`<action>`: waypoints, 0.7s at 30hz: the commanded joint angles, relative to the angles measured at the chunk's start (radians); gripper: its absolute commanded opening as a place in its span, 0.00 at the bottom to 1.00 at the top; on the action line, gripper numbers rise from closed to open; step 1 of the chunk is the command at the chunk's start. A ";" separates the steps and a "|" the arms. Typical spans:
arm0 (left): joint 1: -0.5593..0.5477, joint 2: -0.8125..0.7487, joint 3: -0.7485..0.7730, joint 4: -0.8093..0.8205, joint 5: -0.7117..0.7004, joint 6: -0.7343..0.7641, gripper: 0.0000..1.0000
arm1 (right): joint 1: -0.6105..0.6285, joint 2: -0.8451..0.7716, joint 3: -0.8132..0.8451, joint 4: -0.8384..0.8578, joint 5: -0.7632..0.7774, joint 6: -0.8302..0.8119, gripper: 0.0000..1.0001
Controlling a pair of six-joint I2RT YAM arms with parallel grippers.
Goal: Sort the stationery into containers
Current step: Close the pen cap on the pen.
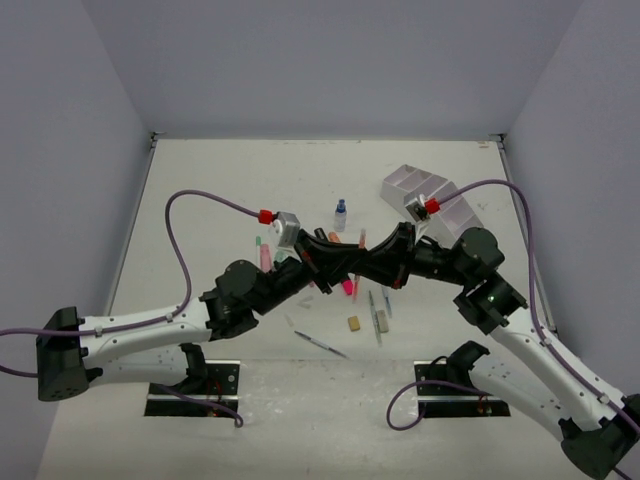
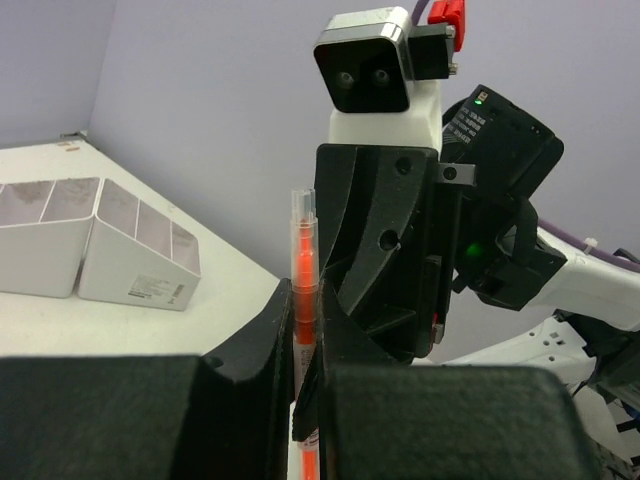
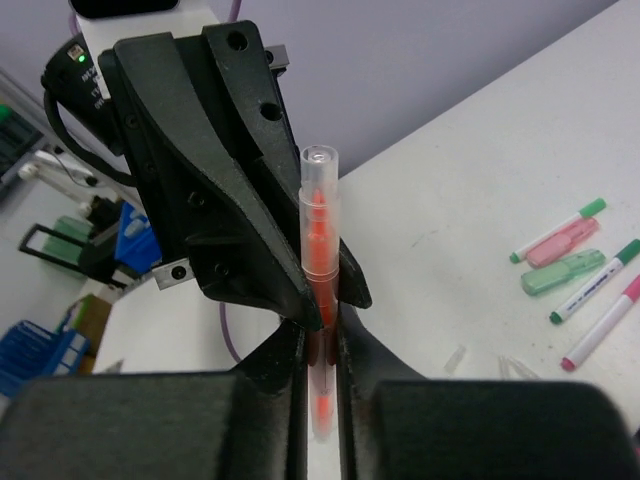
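Observation:
My left gripper [image 1: 350,262] and right gripper [image 1: 367,266] meet tip to tip above the middle of the table. Both are closed on the same orange pen [image 2: 303,255], which stands upright between them. In the left wrist view my left gripper [image 2: 303,305] pinches the pen's lower part. In the right wrist view my right gripper [image 3: 320,335] clamps the same orange pen [image 3: 320,240], with the left fingers [image 3: 250,260] just behind. The white organizer [image 1: 430,195] stands at the far right, also seen in the left wrist view [image 2: 100,250].
On the table below lie a pink-ended marker [image 1: 348,287], two small erasers [image 1: 354,323], thin pens [image 1: 322,345], and a pink highlighter [image 1: 265,257]. A blue-capped bottle [image 1: 340,213] stands further back. Pink [image 3: 563,243] and green [image 3: 563,272] highlighters show in the right wrist view.

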 commanded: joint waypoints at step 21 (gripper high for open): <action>-0.001 -0.035 0.154 -0.197 -0.104 0.108 0.49 | 0.031 0.000 0.035 -0.036 -0.023 -0.070 0.00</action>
